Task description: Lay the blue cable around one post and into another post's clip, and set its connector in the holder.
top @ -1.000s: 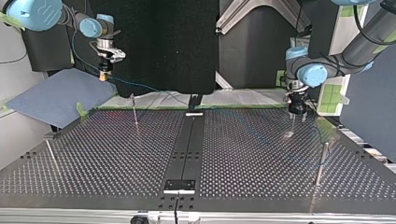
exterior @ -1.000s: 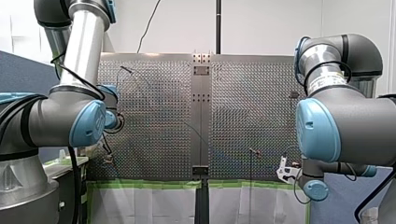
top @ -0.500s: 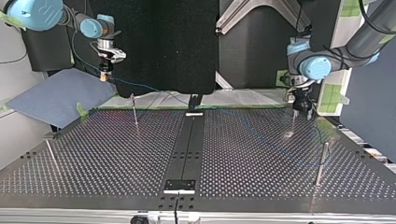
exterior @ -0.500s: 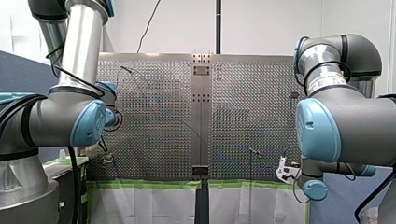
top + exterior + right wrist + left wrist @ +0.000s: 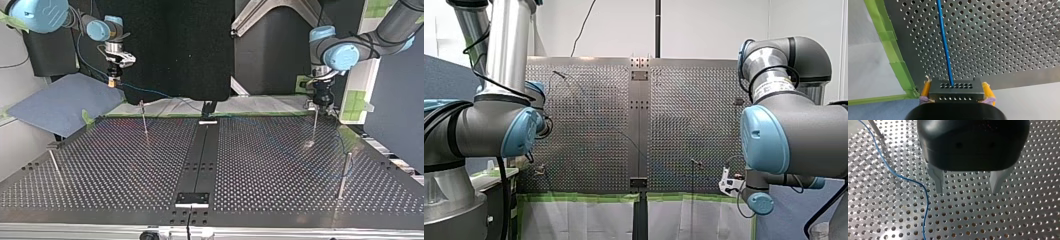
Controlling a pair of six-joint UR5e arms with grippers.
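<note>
right wrist view shows my right pincer (image 5: 957,89) grasping the connector (image 5: 956,94) beyond the table (image 5: 1010,37) edge, the blue cable (image 5: 944,37) trailing across it, and left wrist view shows my left pincer (image 5: 966,188) released, so clip and holder seem not yet done.

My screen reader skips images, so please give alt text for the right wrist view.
My right gripper, yellow-padded, is shut on a dark connector block. The blue cable runs from the block straight ahead over the perforated table, whose edge carries green tape.

right gripper (image 5: 956,88) pinching connector (image 5: 956,93), cable (image 5: 944,40) (blue) ahead
</note>
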